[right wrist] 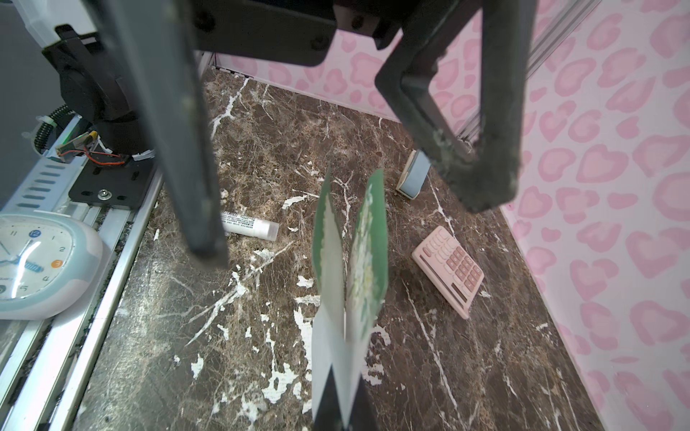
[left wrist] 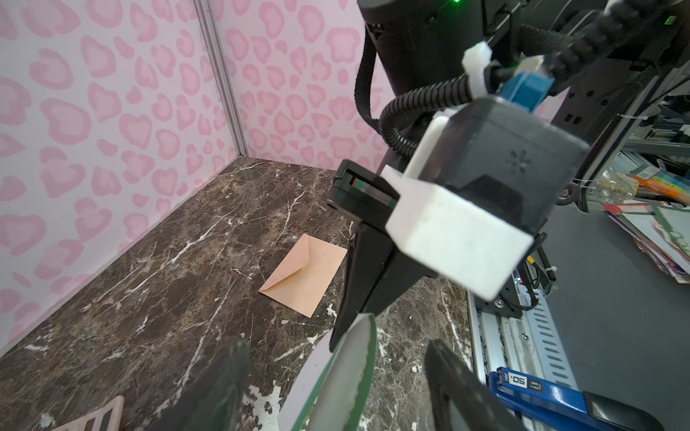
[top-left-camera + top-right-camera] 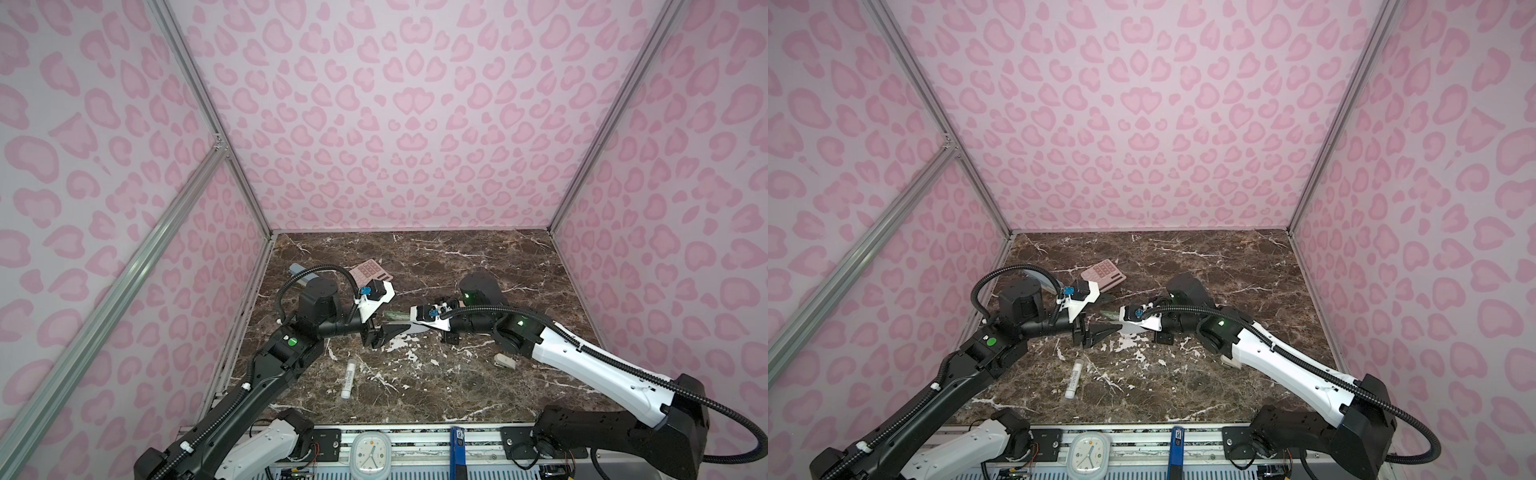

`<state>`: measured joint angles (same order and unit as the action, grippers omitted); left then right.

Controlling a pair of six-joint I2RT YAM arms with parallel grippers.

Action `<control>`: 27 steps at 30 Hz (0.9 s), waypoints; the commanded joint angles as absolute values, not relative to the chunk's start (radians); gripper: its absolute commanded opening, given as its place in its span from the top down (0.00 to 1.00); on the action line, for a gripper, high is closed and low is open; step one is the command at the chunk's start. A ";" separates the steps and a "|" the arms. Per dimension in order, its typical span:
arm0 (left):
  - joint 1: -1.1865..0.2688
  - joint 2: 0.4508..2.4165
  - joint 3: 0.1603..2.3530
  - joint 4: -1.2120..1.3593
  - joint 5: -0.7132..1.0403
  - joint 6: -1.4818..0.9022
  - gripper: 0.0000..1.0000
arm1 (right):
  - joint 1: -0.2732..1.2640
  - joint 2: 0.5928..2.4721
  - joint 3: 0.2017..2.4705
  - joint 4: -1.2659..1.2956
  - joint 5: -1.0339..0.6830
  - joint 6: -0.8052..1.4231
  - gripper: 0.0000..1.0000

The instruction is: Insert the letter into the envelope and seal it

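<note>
The letter (image 1: 351, 253), white with a green border, is curled into a narrow fold and held up off the marble table. My right gripper (image 1: 338, 410) is shut on its near end. In the left wrist view those black fingers (image 2: 358, 291) pinch the sheet's (image 2: 347, 377) far end. My left gripper (image 2: 336, 358) is open, its fingers (image 2: 224, 388) straddling the letter without touching it. In a top view the two grippers meet at mid-table around the letter (image 3: 398, 318). The peach envelope (image 2: 304, 276) lies flat on the table with its flap side up. It is hidden by the right arm in both top views.
A pink calculator (image 3: 371, 272) lies at the back left, and a blue-grey block (image 1: 412, 175) lies near the left wall. A white tube (image 3: 347, 380) lies at the front left and a small beige stapler (image 3: 505, 361) under the right arm. A clock (image 3: 371, 455) sits on the front rail.
</note>
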<state>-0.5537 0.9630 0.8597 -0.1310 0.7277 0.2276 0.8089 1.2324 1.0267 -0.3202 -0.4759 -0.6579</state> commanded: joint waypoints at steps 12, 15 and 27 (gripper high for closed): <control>-0.577 1.056 0.914 -0.195 0.791 0.264 0.52 | 0.816 1.220 1.025 -0.315 -0.486 -0.653 1.00; -0.581 1.069 0.920 -0.216 0.785 0.272 0.59 | 0.816 1.216 1.022 -0.311 -0.490 -0.648 1.00; -0.600 1.086 0.929 -0.226 0.735 0.279 0.96 | 0.816 1.213 1.024 -0.327 -0.517 -0.617 0.80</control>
